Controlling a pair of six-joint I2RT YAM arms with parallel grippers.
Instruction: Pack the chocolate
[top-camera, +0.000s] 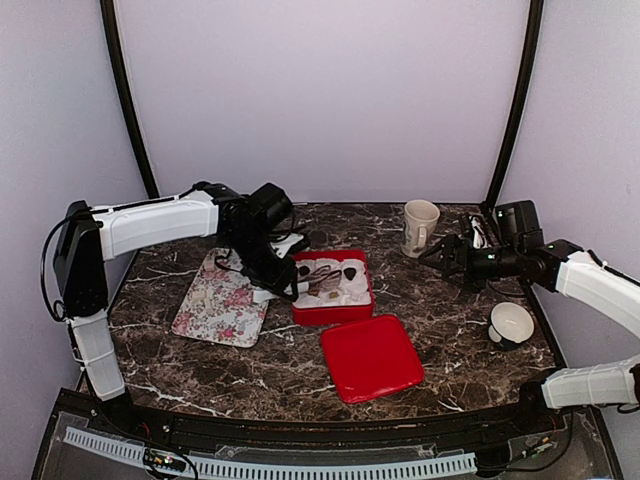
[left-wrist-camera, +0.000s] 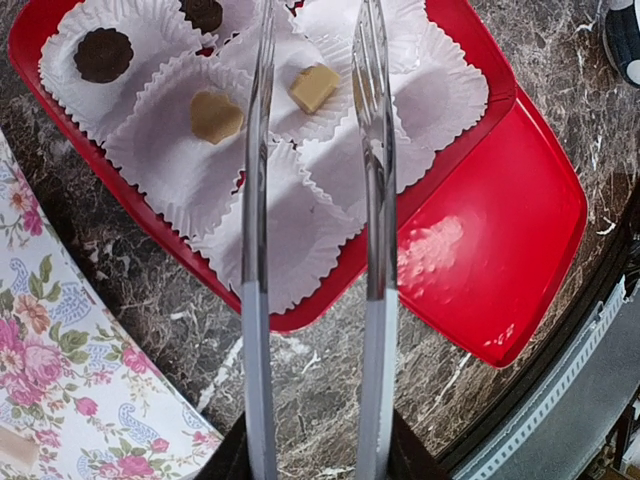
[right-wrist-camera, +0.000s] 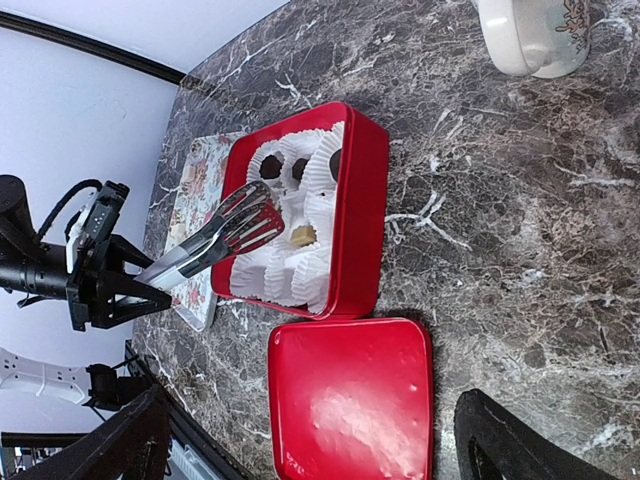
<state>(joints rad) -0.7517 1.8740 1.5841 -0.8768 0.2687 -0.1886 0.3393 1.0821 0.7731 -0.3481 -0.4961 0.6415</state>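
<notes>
**A:** Hovering over the red box, the left gripper stood with tongs parted and empty; a tan chocolate lay in its paper cup between the tips. The right gripper stood wide, holding nothing.

**B:** So one piece looked freshly placed. Next would be fetching another from the floral tray, beside the jaws. Any writing?

**A:** None was readable.

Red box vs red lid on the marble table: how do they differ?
The red square box holds white paper cups with chocolates; the flat red lid lies bare. The box sits beside the floral tray, under the left gripper; the lid lies nearer the arm bases. Both are red, rounded squares.
</notes>
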